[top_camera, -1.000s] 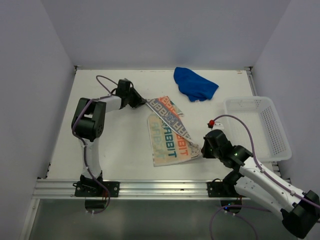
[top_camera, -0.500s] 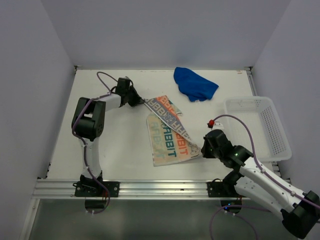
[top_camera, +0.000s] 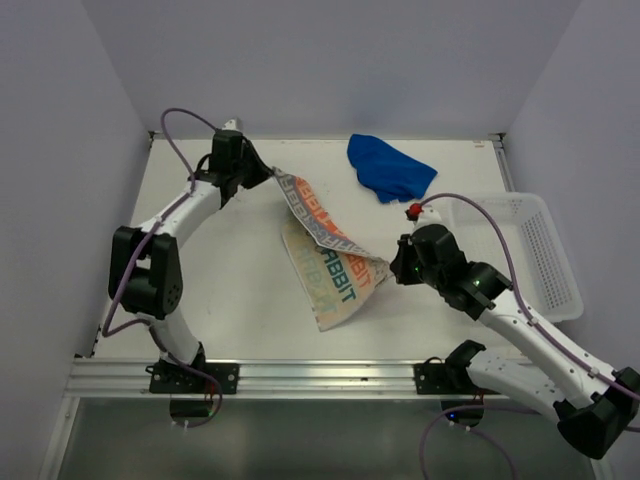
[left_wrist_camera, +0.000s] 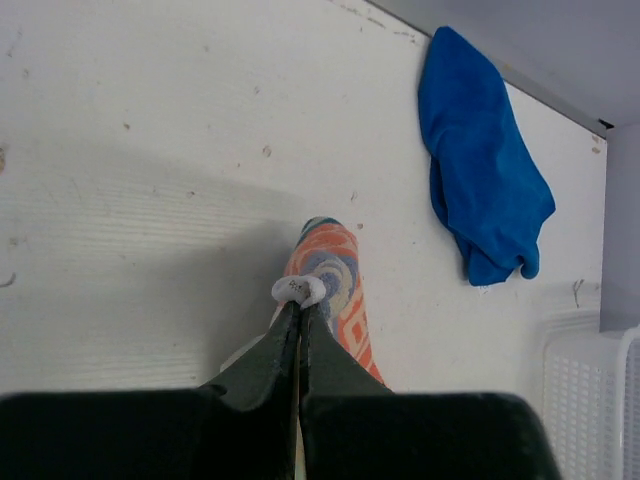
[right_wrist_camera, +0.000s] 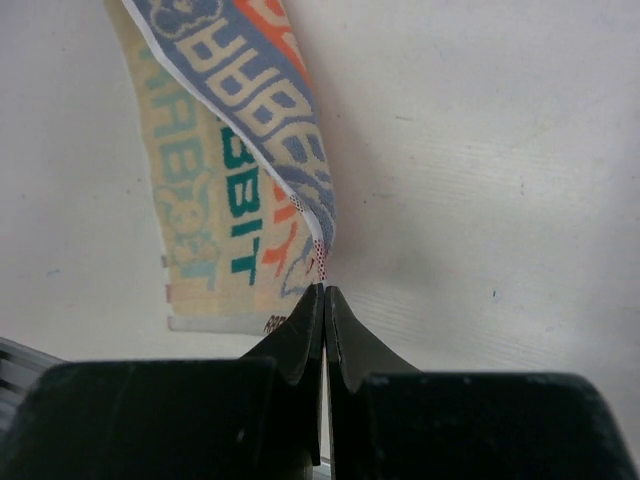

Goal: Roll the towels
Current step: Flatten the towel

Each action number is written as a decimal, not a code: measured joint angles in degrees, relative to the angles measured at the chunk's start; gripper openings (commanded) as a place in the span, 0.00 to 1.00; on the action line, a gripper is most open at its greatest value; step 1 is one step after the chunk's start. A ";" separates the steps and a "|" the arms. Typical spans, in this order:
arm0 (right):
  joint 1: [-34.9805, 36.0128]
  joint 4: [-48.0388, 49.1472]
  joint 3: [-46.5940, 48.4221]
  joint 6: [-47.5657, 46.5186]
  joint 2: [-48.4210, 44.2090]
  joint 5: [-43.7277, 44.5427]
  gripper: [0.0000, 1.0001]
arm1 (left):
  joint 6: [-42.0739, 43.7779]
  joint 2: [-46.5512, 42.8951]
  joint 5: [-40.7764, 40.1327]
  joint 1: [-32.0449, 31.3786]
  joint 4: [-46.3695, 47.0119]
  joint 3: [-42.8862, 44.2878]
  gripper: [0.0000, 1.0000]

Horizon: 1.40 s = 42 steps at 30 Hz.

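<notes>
The left pincer (left_wrist_camera: 301, 303) is pinched shut on one corner of the patterned towel (top_camera: 330, 235), well to the left of the basket (top_camera: 555, 250) and further back. The right pincer (right_wrist_camera: 324, 295) is clamped on the opposite corner, just off the basket's left side. Both jaws look fully closed on cloth.

Below them is the white desk (top_camera: 230, 270), one surface carrying everything. The basket comes next in size; there is one, mesh-walled, with nothing visible in it.

The patterned towel hangs in a sagging band between the two pincers. The rest of it trails onto the desk left of the basket, lettering up.

The blue towel (top_camera: 390, 170) is smaller and lies crumpled behind the basket, toward the back edge, with nothing touching it. That makes two towels, and neither is rolled.

Both look light, limp and easy to drag. I'd say they will fold wherever they aren't supported, so corners or a straight hem are the places to grip. The cloth probably needs laying flat before any rolling starts.
</notes>
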 measured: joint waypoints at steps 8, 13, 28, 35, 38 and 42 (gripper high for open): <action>0.02 0.33 11.15 -3.19 6.82 -3.54 0.00 | 5.40 -13.94 -8.87 0.90 -6.27 -2.08 0.00; 0.07 -0.63 16.06 -4.72 9.18 -4.98 0.00 | 8.63 -23.19 -14.78 1.49 -9.73 -3.98 0.00; 1.60 -5.51 25.68 -6.82 10.54 -10.34 0.00 | 13.60 -41.92 -19.19 1.92 -18.99 -13.22 0.00; 2.69 -8.57 25.68 -6.58 7.78 -12.24 0.00 | 13.42 -49.31 -18.21 1.92 -22.32 -14.84 0.00; 2.82 -9.09 25.51 -5.90 5.53 -12.37 0.00 | 12.83 -50.84 -17.42 1.92 -24.15 -14.86 0.01; 2.82 -9.16 24.30 -4.66 3.48 -11.58 0.00 | 11.93 -51.95 -16.74 1.92 -25.38 -15.69 0.02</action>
